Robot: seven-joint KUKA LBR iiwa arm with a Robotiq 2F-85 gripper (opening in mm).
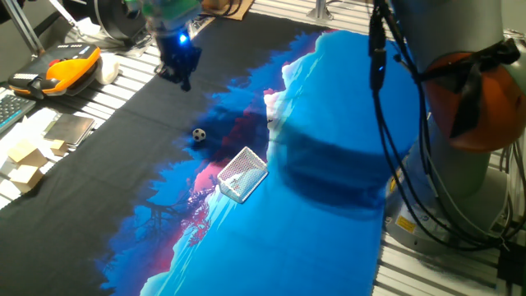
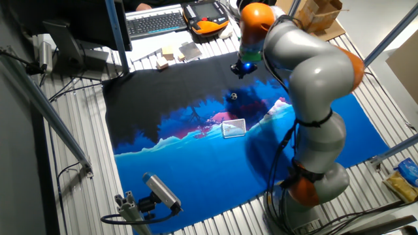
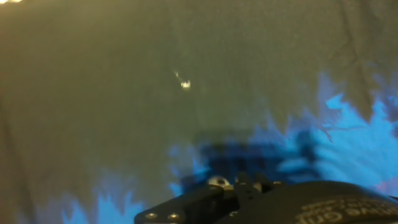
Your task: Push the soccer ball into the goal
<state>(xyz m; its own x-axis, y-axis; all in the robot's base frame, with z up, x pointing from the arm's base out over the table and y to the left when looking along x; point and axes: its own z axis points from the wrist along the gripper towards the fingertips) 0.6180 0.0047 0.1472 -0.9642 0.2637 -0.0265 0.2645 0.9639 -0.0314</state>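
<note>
Ball [image 1: 199, 135] sits outside goal [image 1: 243, 174], near it; gripper [image 1: 181, 72] above cloth, well apart; jaw state unclear; push not yet done.

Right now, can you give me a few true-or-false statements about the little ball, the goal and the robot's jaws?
1. The soccer ball is inside the goal. False: it lies on the cloth, apart from the goal.
2. The gripper is holding the ball. False: it hangs over the dark cloth, away from the ball.
3. The goal sits where the cloth turns blue. True.
4. The ball lies between the gripper and the goal. True.
5. A keyboard lies beyond the cloth. True.
</note>
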